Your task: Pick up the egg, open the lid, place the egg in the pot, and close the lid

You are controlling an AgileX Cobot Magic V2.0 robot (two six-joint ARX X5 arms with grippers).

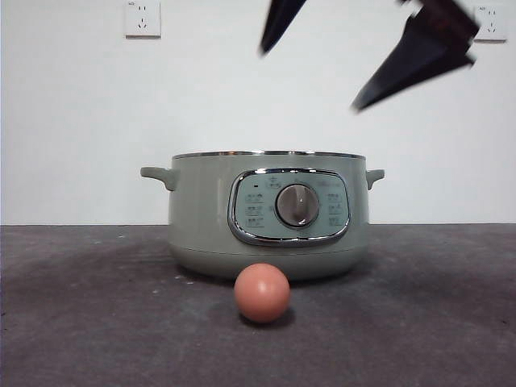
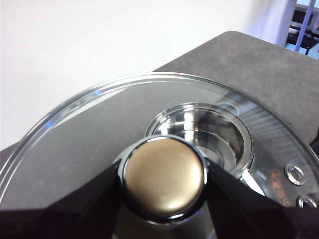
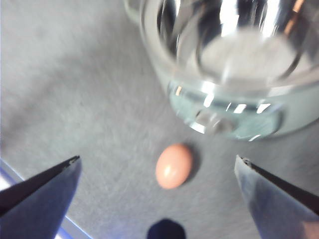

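The reddish-brown egg [image 1: 262, 293] lies on the dark table just in front of the pot [image 1: 201, 218], a sage-green cooker that stands open with no lid on it. My right gripper [image 1: 309, 81] hangs open in front of the pot. In its wrist view the egg [image 3: 174, 166] lies below, between the spread jaws of the right gripper [image 3: 157, 159], beside the pot [image 3: 239, 124]. My left gripper [image 2: 163, 179] is shut on the knob [image 2: 163, 174] of the glass lid [image 2: 99, 129]. It holds the lid up in the air, and the pot [image 2: 199, 134] shows through the glass.
The dark grey table [image 1: 97, 322] spreads to both sides of the pot. A white wall with two power sockets [image 1: 143, 18] stands behind. The table's far edge and a room beyond show in the left wrist view.
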